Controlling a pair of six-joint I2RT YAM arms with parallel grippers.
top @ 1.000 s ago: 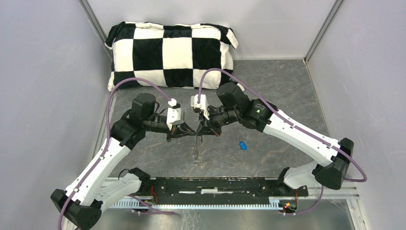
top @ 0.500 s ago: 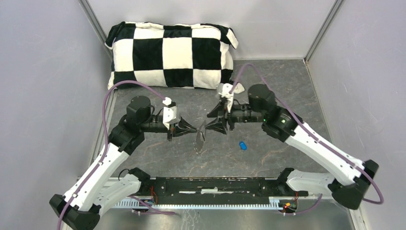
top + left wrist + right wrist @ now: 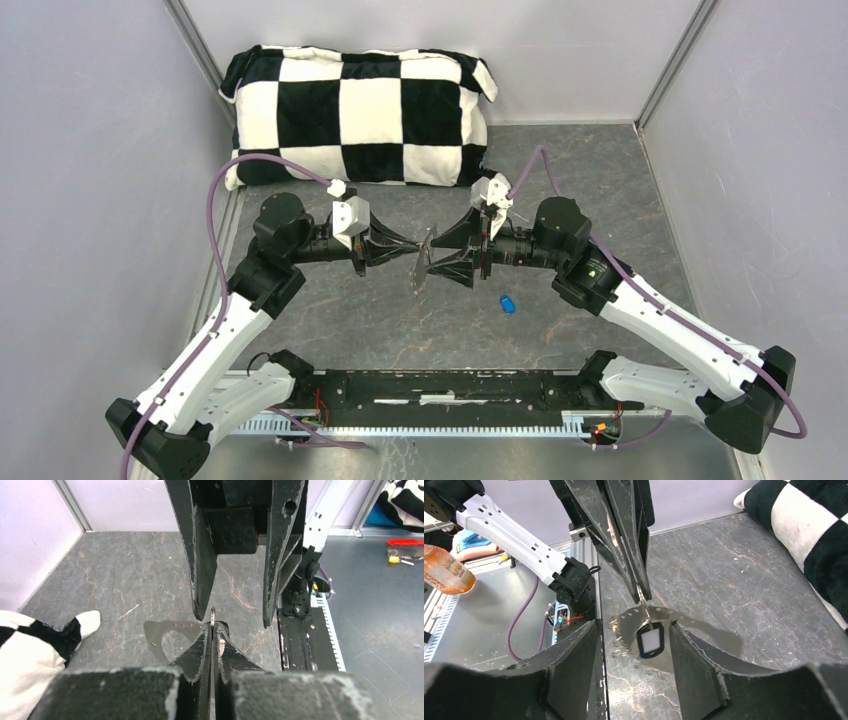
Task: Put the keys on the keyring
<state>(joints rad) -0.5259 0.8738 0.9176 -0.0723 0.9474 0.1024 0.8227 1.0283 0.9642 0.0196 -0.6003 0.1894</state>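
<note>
My left gripper [image 3: 411, 255] is shut on the thin wire of the keyring [image 3: 422, 272], holding it edge-on above the floor. In the left wrist view the wire [image 3: 213, 614] sticks up between the closed fingertips [image 3: 206, 636]. The black key with a pale centre [image 3: 650, 641] hangs from the ring just under those tips. My right gripper [image 3: 431, 257] faces the left one, open, its fingers [image 3: 694, 665] standing either side of the black key without touching it. The blue key [image 3: 508, 303] lies on the floor, below and to the right of the grippers.
A black-and-white chequered pillow [image 3: 360, 110] lies against the back wall. Grey walls close in left and right. A black mounting rail [image 3: 430, 385] with the arm bases runs along the near edge. A flat grey plate hangs from the ring above the marbled floor.
</note>
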